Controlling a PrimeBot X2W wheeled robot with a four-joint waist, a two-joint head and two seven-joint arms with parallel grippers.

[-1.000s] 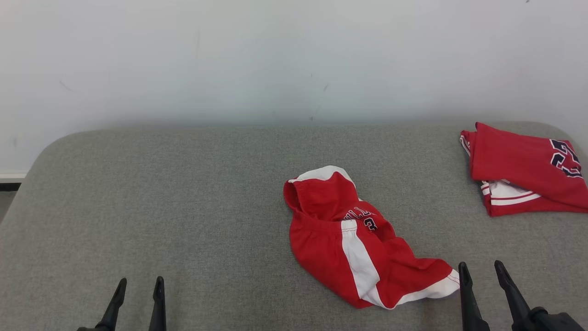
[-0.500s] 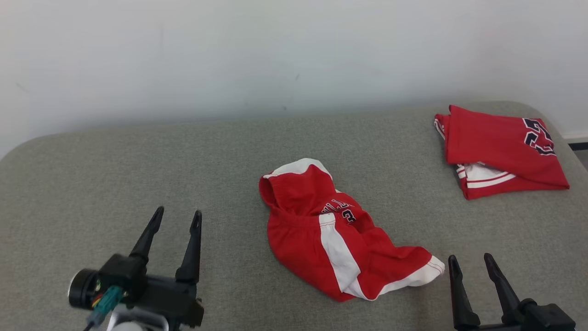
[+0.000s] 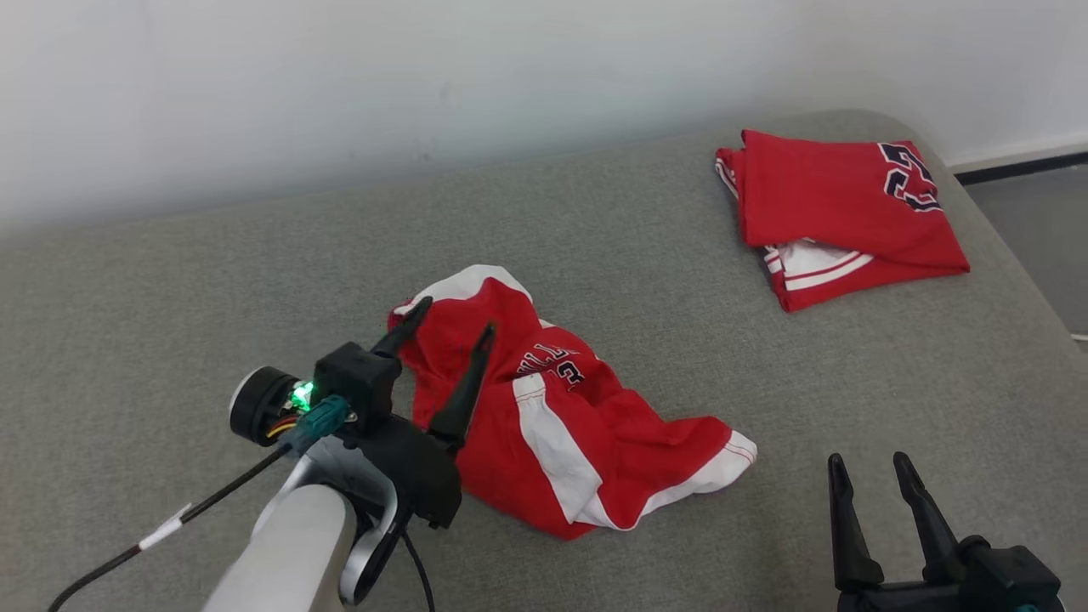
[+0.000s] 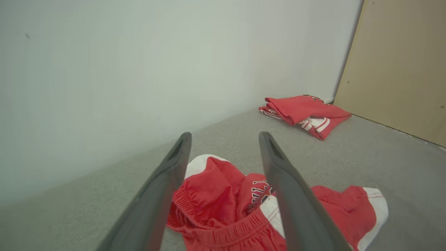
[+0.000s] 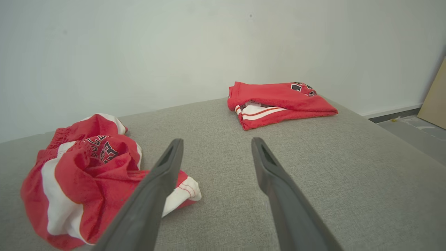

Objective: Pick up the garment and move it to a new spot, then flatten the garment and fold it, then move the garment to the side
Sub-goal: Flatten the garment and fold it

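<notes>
The left fingers (image 3: pixel 466 382) are spread wide with nothing between them. They are poised over the waistband end of the crumpled red and white shorts (image 3: pixel 595 425), one tip by the white-trimmed edge and the other above red cloth; I cannot tell whether they touch the fabric. I judge they are set there to straddle a bunch of cloth for the first pick-up. The right fingers (image 3: pixel 844 518) are just as wide apart and empty, low at the near side and near the shorts' white hem, probably waiting to take the other end. The shorts lie in a heap near the middle of the grey bench (image 3: pixel 170 280), not yet lifted. A folded red top (image 3: pixel 833 204) sits well apart at the far right corner, likely set aside there. The count: two pairs of fingers, two garments (one crumpled, one folded), one bench
</notes>
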